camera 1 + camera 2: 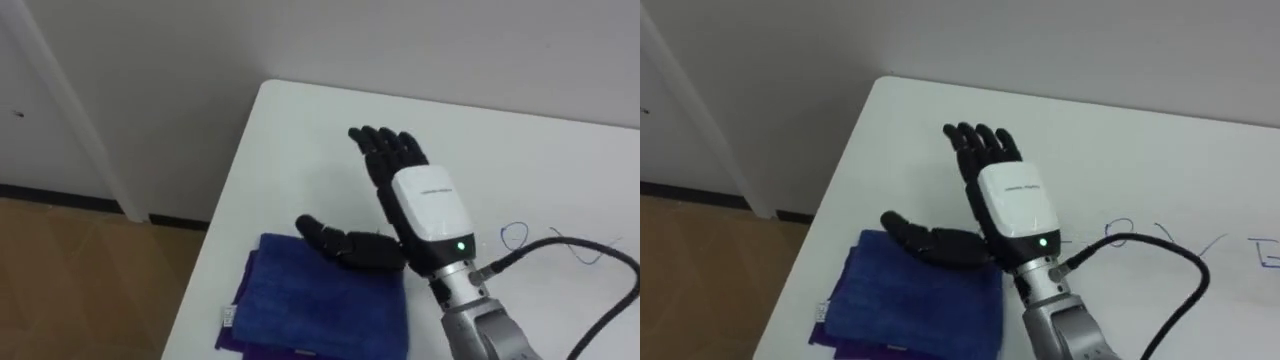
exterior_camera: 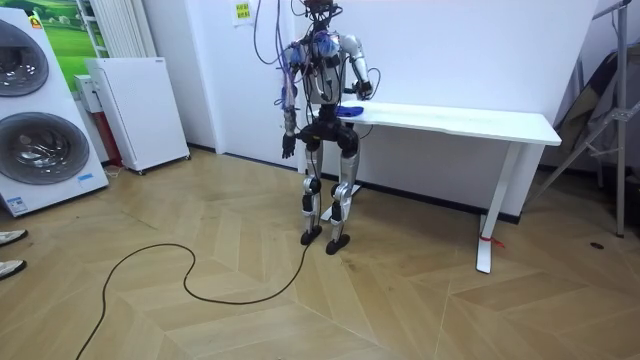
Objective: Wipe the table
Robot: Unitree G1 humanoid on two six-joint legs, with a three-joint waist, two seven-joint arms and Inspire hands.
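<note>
Closest to the camera was the right hand (image 1: pixel 425 205), reaching in from the lower right with the fingers stretched out flat and the thumb splayed toward the folded blue cloth (image 1: pixel 320 300). It had hold of nothing. The thumb lay over the cloth's far edge, but I could not tell whether it pressed on the fabric or hung just above it.

The cloth sat near the left edge of the white bench (image 1: pixel 560 160), towards the near corner. I judged the wiping not yet begun, with the step in hand being to get hold of the cloth. Next I would need to bring the palm back over the cloth and settle it flat, or curl the fingers into the fold. Then I could sweep right toward the blue pen marks (image 1: pixel 514 236), which lay well apart from the cloth.

The cloth's near edge was cut off at the bottom of the eye views, and a purple layer showed beneath the blue. In the room view the robot stood at the bench's end on that view's left. Its left hand (image 2: pixel 288 148) hung by its side, too small for me to read its fingers.
</note>
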